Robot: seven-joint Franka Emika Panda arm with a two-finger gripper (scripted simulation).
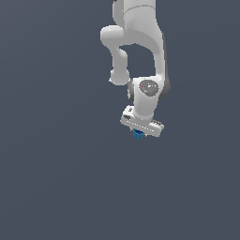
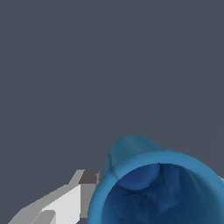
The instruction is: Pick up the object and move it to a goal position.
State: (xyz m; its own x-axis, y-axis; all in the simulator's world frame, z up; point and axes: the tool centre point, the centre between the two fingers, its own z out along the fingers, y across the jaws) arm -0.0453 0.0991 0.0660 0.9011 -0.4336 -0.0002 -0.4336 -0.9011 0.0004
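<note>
The object [image 1: 137,135] is a tiny bright-blue cup-like piece. In the exterior view it sticks out just below the white gripper [image 1: 139,133], which hangs from the arm in mid-air over the plain grey-blue ground. In the wrist view the object [image 2: 153,192] fills the lower part of the picture, with its open mouth towards the camera. The gripper [image 2: 155,179] is shut on the object: one grey-white finger [image 2: 65,205] lies against its side, and the other finger is almost wholly hidden behind the cup. No goal marker shows in either view.
The white arm [image 1: 140,51] reaches down from the top of the exterior view. Plain grey-blue ground [image 1: 56,178] lies all around, with nothing else to be seen on it.
</note>
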